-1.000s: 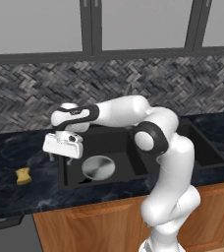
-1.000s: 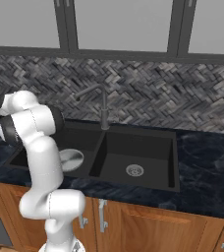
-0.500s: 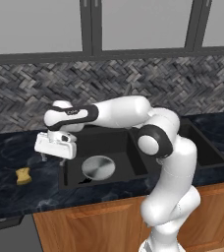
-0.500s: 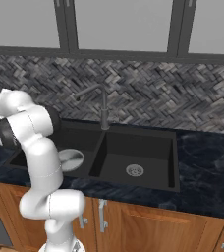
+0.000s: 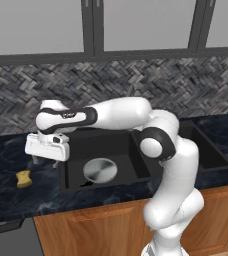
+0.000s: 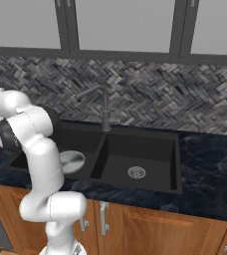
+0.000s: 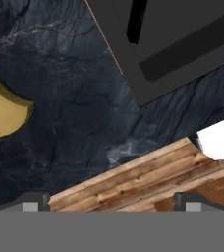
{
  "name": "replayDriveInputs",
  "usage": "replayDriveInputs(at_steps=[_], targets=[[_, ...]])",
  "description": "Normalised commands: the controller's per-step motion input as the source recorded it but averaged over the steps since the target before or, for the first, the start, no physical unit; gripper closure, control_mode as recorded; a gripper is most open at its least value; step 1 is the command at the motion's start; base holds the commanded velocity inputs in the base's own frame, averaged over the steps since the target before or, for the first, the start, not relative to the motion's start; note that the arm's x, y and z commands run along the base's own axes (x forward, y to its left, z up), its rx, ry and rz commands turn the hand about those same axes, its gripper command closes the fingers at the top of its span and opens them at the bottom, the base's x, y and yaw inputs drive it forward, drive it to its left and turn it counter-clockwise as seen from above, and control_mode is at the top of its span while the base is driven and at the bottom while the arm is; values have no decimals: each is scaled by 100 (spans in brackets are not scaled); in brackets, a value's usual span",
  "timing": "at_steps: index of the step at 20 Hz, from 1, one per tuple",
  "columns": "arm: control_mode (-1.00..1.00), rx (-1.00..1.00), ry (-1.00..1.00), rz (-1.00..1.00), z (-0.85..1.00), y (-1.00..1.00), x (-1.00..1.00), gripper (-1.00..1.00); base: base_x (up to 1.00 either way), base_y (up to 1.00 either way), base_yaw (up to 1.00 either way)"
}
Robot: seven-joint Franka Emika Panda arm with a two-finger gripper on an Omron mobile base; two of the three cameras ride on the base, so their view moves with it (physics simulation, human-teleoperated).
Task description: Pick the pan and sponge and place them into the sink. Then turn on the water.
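Since a second ago my arm has swung further left, carrying the gripper [image 5: 42, 159] off the sink's [image 5: 71, 186] edge and out over the counter [image 5: 6, 200]. The pan [image 5: 100, 169] already lies in the wide basin, so I judge the sponge [image 5: 23, 178] to be the step in hand. It sits on the counter, left of the sink and nearer the front edge than the gripper, which hangs above it with jaws wide and nothing between them. From the hand view the sponge [image 7: 3, 110] is off-centre, so I should centre over it, line the fingers across its pinched sides, then descend straight.
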Motion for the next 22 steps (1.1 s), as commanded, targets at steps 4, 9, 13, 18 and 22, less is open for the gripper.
replayDriveInputs(at_steps=[4,9,13,18,22], targets=[[-100,-5,-7,12,8,25,1,-100,0,0,0],[-100,-2,-7,15,3,17,6,-100,0,0,0],[-100,-3,-8,16,1,17,5,-100,0,0,0],[-100,-2,-7,16,-2,18,2,-100,0,0,0],[-100,0,-8,16,-6,10,2,-100,0,0,0]])
